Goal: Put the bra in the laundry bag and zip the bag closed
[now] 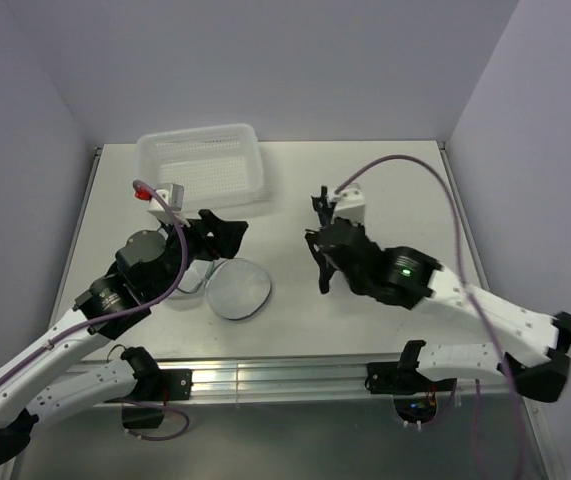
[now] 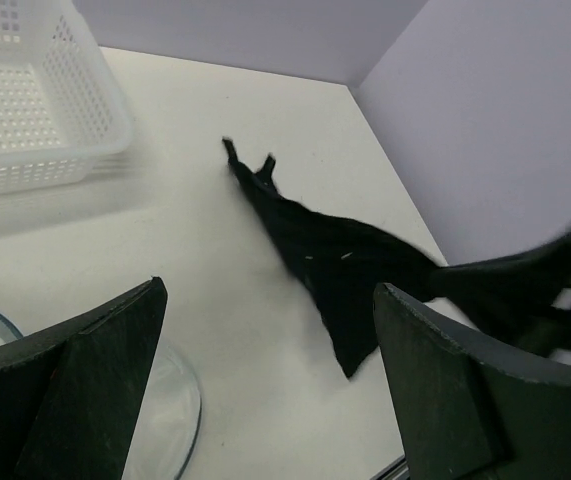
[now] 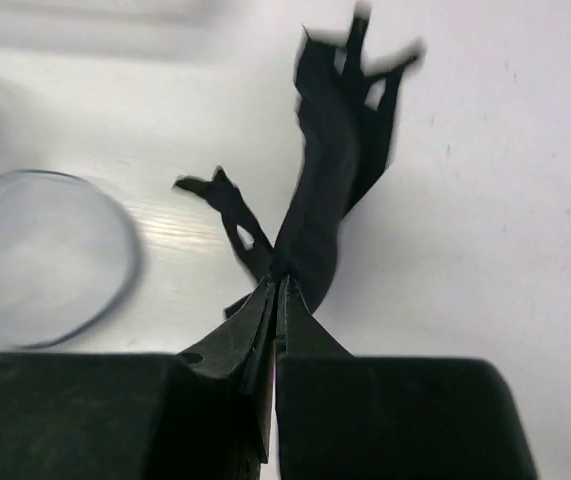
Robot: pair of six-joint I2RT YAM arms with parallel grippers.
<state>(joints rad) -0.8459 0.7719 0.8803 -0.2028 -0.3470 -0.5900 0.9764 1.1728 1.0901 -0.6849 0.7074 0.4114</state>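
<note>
The bra was held pinched in the clenched right gripper, right of the bag. The left gripper was held released, just beyond the bag.

1 bra, 1 laundry bag, 1 basket, 2 end effectors: left, right.

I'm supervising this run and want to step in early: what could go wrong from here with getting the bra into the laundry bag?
1. The right tool pinches only a narrow fold of the bra. The rest hangs free and could slip out.
2. Its loose straps could trail over the rim of the laundry bag and foul the zipper.
3. The left tool is open and not holding the bag, so the bag may slide when pushed.
</note>
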